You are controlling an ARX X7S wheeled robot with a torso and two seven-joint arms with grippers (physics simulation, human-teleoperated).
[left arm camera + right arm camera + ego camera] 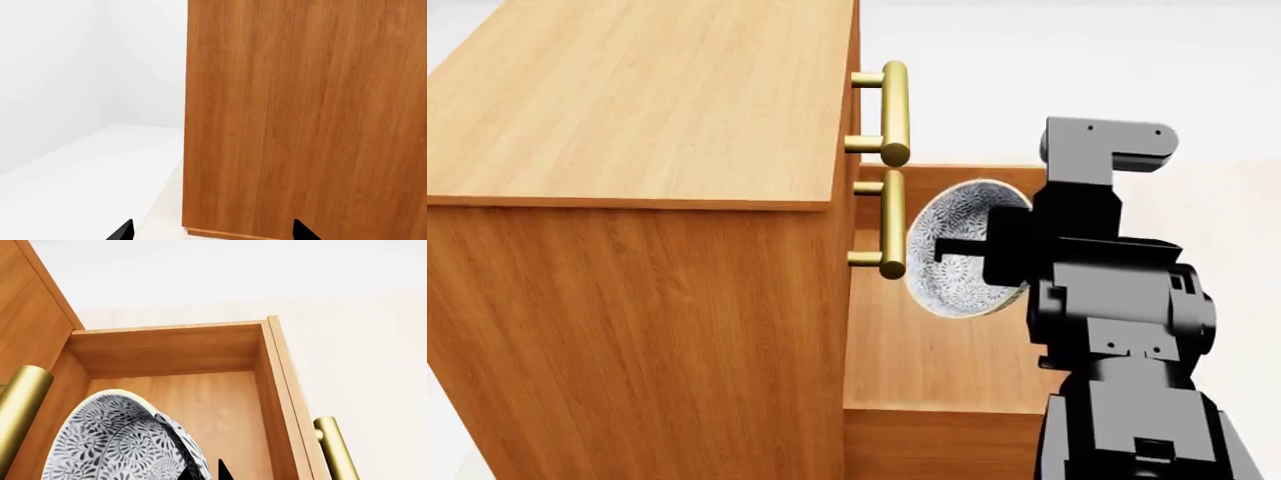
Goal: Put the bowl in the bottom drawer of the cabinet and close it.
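My right gripper (968,250) (205,474) is shut on the rim of the bowl (948,290) (113,440), white with a grey-blue floral pattern. The bowl hangs tipped on its side, its inside towards the cabinet front. Beneath it the bottom drawer (941,370) (213,390) stands pulled out of the orange-brown cabinet (641,110), with nothing on the part of its wooden floor that shows. In the left wrist view my left gripper (213,232) is open, its tips wide apart, facing the cabinet's plain side panel (307,115). The left arm is hidden in the head view.
Two brass bar handles (893,112) (890,225) of the upper drawers jut out just left of the bowl. The bottom drawer's own brass handle (337,450) shows beyond its front wall. White floor (87,170) surrounds the cabinet.
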